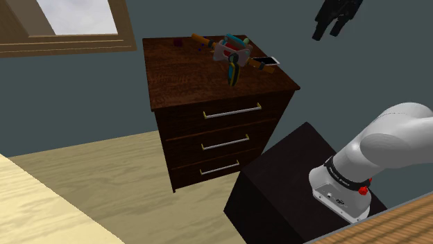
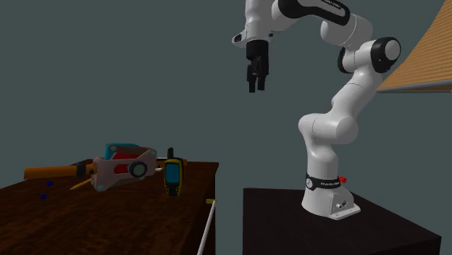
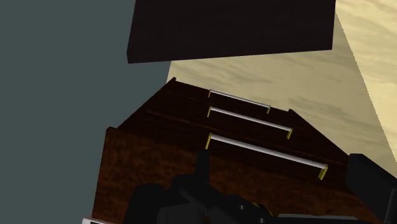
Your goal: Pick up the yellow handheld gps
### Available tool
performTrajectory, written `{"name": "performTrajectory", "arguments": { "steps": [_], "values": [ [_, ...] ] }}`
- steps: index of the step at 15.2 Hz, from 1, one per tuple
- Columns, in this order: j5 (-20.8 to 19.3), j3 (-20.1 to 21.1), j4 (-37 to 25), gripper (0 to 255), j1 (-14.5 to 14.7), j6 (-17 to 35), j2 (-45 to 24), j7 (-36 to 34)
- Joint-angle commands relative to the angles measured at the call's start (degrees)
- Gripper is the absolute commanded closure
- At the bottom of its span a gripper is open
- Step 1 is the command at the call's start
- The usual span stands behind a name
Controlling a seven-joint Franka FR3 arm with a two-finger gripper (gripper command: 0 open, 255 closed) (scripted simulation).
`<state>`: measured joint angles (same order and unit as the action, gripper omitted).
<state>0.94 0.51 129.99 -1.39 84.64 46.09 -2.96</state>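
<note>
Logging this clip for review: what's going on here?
A white arm on a black stand is meant to pick up the yellow GPS. The GPS sits on top of a dark dresser, beside a few other items. The tool hangs high in the air, open and empty, well off from the GPS. Nothing is grasped yet.

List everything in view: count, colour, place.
gps: one, yellow and black, dresser top, drawer side of the tool.
tool: one, white, red and teal, mid dresser top.
screwdriver: one, orange handle, behind the tool.
flat item: one, white, top's edge nearest the stand.
dresser: one, dark wood, three drawers, on the floor.
window: one, wood frame, on the wall.
stand: one, black, beside the dresser.
arm: one, white, on the stand.
jaws: one pair, black, open, high, clear of the dresser.
</note>
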Motion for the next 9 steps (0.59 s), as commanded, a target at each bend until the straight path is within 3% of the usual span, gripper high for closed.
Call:
{"name": "performTrajectory", "arguments": {
  "steps": [1,9],
  "values": [
    [0.00,0.00,0.00,0,0.00,0.00,0.00,0.00],
    [-1.07,4.24,-2.35,0,-0.07,11.18,-15.08,-3.92]
  ]
}}
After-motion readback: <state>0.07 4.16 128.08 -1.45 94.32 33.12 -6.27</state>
